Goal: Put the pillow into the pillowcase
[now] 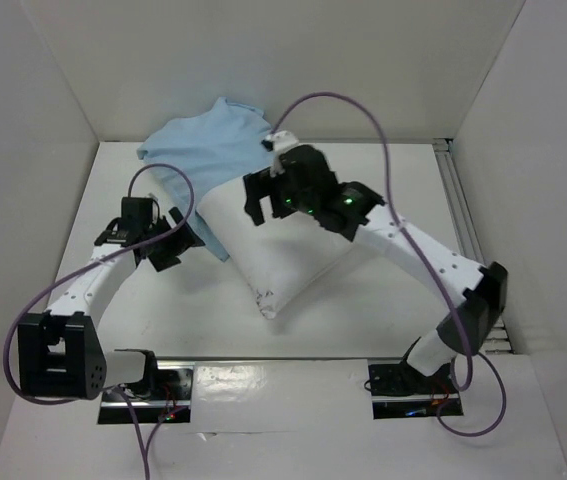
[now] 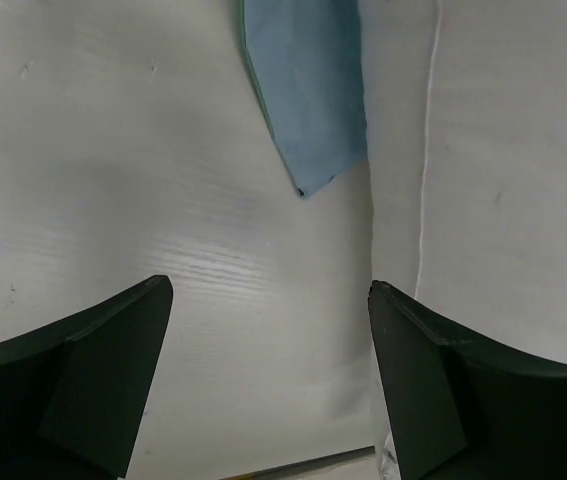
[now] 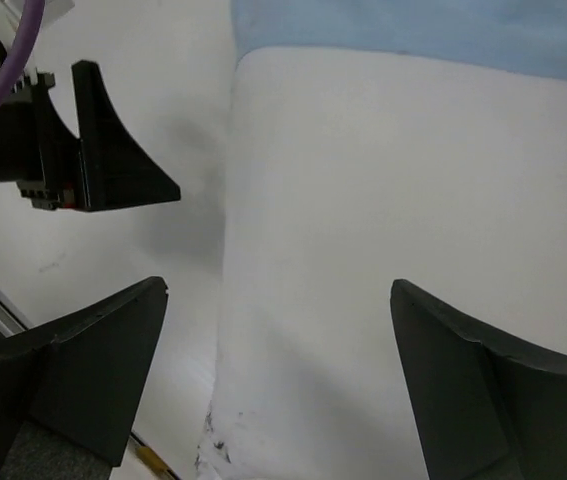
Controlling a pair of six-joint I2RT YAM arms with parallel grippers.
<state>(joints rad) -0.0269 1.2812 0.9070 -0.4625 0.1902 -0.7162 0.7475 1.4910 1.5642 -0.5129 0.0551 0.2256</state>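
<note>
The white pillow [image 1: 283, 250] lies at the table's middle, its far end lying on the light blue pillowcase [image 1: 208, 150] bunched at the back. My right gripper [image 1: 263, 200] hovers over the pillow's far end, open and empty; its wrist view shows the pillow [image 3: 383, 250] between the jaws and the pillowcase edge [image 3: 413, 30] above. My left gripper [image 1: 178, 240] is open and empty just left of the pillow; its wrist view shows bare table between the jaws, a pillowcase corner [image 2: 308, 100] ahead and the pillow's side [image 2: 493, 170] on the right.
White walls [image 1: 23, 150] enclose the table on the left, back and right. A metal rail [image 1: 458, 200] runs along the right side. Purple cables [image 1: 363, 110] loop above both arms. The pillow's near corner [image 1: 263, 300] carries dark marks.
</note>
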